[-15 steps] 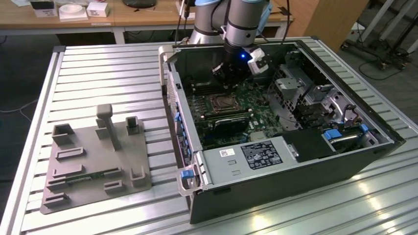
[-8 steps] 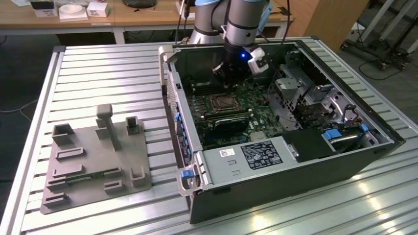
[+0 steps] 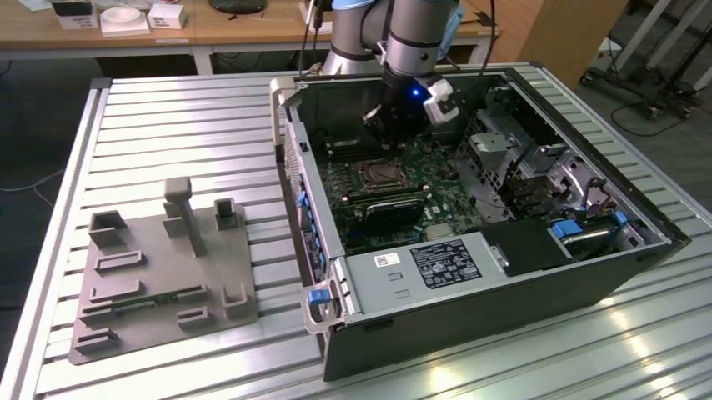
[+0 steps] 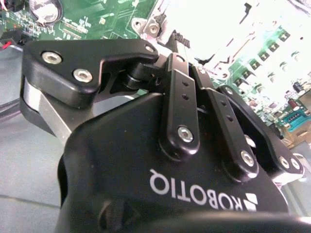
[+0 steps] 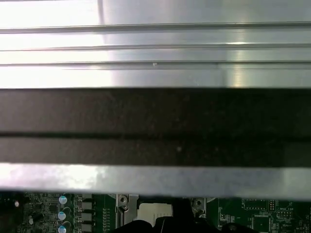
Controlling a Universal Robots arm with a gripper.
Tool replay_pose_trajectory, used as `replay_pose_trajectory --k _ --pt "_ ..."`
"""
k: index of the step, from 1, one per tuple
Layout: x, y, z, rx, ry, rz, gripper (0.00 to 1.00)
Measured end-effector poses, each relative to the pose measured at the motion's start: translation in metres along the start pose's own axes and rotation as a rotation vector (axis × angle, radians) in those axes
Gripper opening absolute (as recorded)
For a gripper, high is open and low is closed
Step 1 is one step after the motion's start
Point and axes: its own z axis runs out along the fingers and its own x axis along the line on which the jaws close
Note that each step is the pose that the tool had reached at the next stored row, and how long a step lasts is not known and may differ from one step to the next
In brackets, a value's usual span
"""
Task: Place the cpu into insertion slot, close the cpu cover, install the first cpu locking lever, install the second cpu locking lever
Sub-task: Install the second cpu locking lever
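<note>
An open computer case (image 3: 468, 333) lies on a ribbed metal table. On its green motherboard (image 3: 428, 158) sits the insertion slot (image 3: 378, 177), a square socket with a silver rim and a dark centre. The cpu cover seems to lie flat on it; I cannot tell the cpu or the locking levers apart from it. My gripper (image 3: 389, 127) hangs inside the case, just beyond the socket's far edge. In the second wrist view its black fingers (image 4: 177, 73) converge to a shut tip beside the glaring silver socket (image 4: 218, 29). The first wrist view shows a thin strip of the motherboard under the case wall (image 5: 155, 126).
A grey fixture plate (image 3: 156, 275) with upright pegs lies on the table at the exterior view's left. Inside the case are a drive cage (image 3: 506, 142), memory slots (image 3: 384, 204), a labelled power supply (image 3: 445, 262) and blue latches (image 3: 568, 229). A wooden desk (image 3: 223, 29) stands behind.
</note>
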Motion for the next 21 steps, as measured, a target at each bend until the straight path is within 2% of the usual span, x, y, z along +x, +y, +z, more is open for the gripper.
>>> replay_pose_trajectory --k 9,18,21 --pt "0.0001 -0.0117 0.0001 0.0062 0.0001 0.0 0.1" --pt "-0.0071 -0.0124 0.0 0.0072 0.0003 0.0 0.1" --pt "-0.0071 -0.0124 -0.0034 0.0072 0.0005 0.0 0.1"
